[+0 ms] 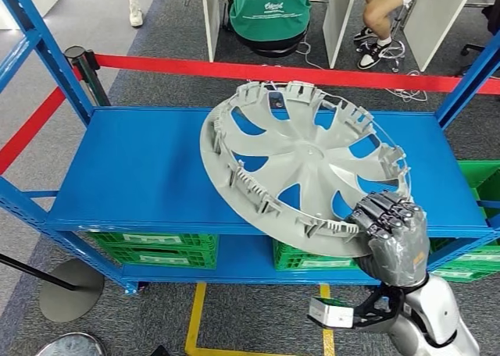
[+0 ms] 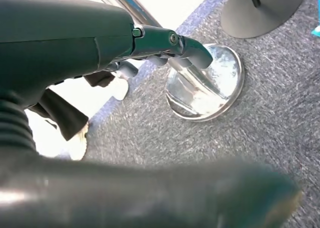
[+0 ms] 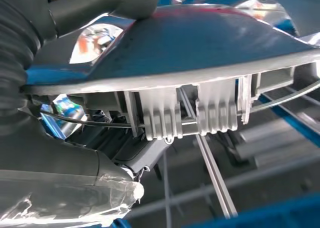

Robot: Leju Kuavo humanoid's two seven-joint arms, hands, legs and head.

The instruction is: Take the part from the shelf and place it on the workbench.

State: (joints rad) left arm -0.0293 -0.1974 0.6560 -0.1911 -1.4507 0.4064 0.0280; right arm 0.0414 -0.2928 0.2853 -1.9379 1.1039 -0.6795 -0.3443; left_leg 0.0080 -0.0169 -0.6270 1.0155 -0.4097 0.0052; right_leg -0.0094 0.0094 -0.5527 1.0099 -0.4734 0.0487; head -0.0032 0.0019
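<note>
The right hand (image 1: 394, 235) holds the wheel cover (image 1: 298, 157) by its near rim; the cover extends up-left from it, tilted over the shelf (image 1: 135, 176). The left hand (image 2: 113, 43) holds nothing, fingers apart.

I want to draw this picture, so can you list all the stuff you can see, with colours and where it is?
Wheel cover: one, grey, tilted above the blue shelf, its near rim held.
Shelf: one, blue, across the middle of the head view.
Crates: several, green, under the shelf board.
Barrier tape: red, stretched behind the shelf.
Post base: one, shiny silver, on the grey carpet.
Floor line: yellow, in front of the shelf.
People: seated behind the tape, one in a green shirt.
Right robot hand: dark grey, gripping the wheel cover's rim.
Left robot hand: dark, hanging over the carpet, holding nothing.
</note>
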